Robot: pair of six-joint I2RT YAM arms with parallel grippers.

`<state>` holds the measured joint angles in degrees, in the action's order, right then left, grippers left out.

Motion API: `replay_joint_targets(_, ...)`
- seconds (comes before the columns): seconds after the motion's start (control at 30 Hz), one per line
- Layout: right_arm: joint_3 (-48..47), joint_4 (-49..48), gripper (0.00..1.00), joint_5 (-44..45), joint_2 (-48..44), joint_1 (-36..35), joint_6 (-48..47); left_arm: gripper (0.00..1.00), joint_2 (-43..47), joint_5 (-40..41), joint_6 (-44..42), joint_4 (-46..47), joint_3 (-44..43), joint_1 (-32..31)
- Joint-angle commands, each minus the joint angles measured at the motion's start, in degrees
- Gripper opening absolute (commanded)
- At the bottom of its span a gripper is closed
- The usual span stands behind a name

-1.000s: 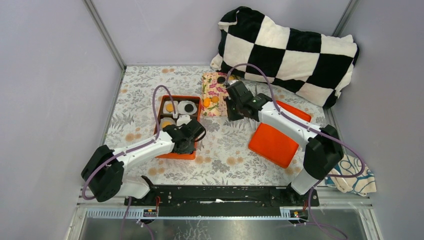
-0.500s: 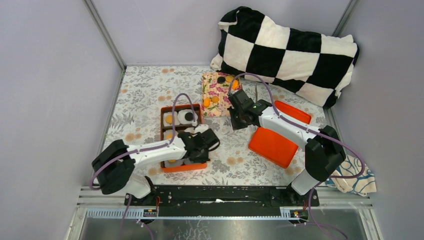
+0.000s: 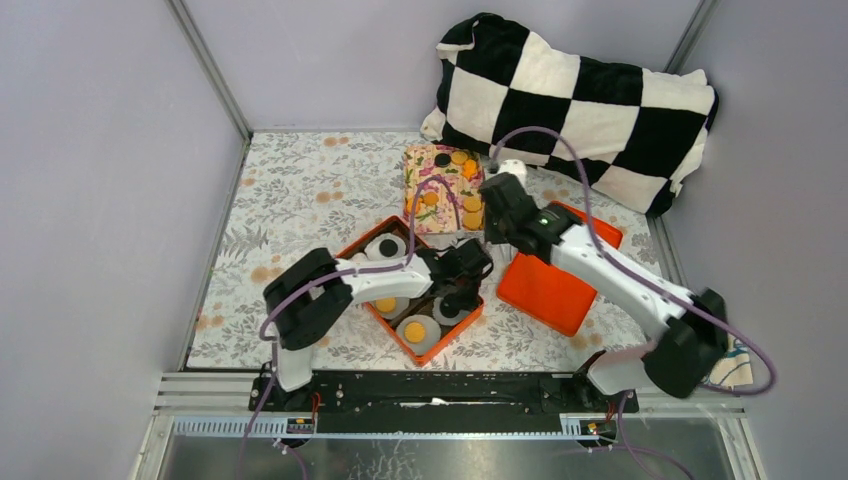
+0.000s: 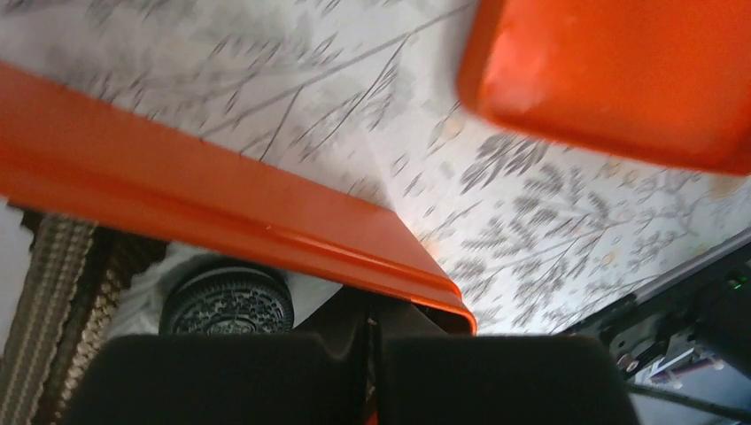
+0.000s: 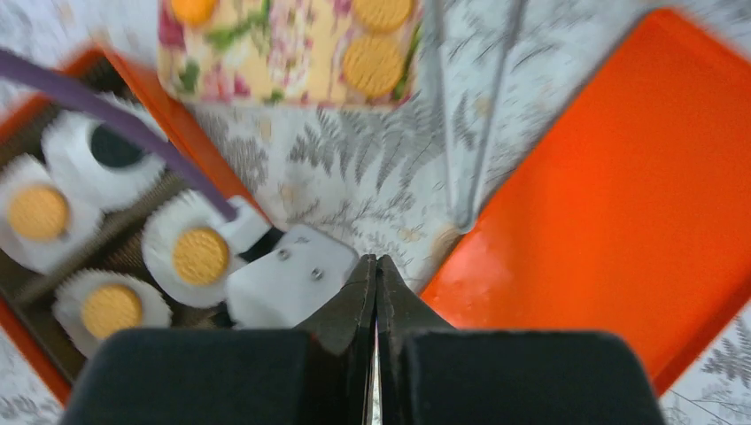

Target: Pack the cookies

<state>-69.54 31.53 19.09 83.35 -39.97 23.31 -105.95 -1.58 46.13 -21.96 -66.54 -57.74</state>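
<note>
Evidently positioning — your left gripper (image 4: 372, 314) pushes the orange box (image 4: 221, 212) wall from inside; right gripper (image 5: 375, 266), closed empty, should fetch the orange lid.

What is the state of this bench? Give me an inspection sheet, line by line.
Surface: grey floral tablecloth.
Job's things: round golden and black cookies in white paper cups inside orange rectangular box; more on floral-patterned rectangular tray; orange flat lid.
Clutter: patterned cloth.
Pincers: left pincer shut, empty, inside box against its wall; right pincer shut, empty.
Cables: purple cable crosses the box.
Surroundings: black-and-white checkered cushion, grey walls.
</note>
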Motion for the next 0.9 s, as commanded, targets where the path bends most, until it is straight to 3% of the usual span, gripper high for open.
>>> replay_joint_targets(0.0,0.6,1.6,0.0,13.8,-12.6,0.1,3.5,0.0,-5.3,-1.6,-4.2,6.3,-6.1,1.3)
replay_joint_targets(0.2,0.4,7.5,0.03,17.3,-19.1,0.0,3.3,0.0,-9.0,-1.5,-4.2,9.0,-9.5,6.7)
replay_joint_targets(0.33,2.5,11.6,0.05,11.9,-18.1,0.1,4.3,0.0,-10.6,-4.0,-4.5,10.6,-10.6,12.5)
replay_joint_targets(0.53,11.3,9.9,0.12,2.3,-18.4,0.0,7.4,0.0,-11.7,-3.8,-6.8,10.5,-12.0,20.2)
replay_joint_targets(0.6,13.3,10.5,0.24,0.2,-18.1,0.0,7.7,0.0,-12.0,-4.5,-7.2,10.5,-12.1,22.2)
replay_joint_targets(0.67,15.2,11.5,0.3,-1.4,-17.8,0.0,7.7,0.0,-12.3,-5.6,-7.5,11.0,-11.7,23.7)
replay_joint_targets(0.87,20.1,11.7,0.37,-4.7,-17.7,0.1,7.7,0.0,-12.2,-12.6,-7.1,14.6,-10.6,24.5)
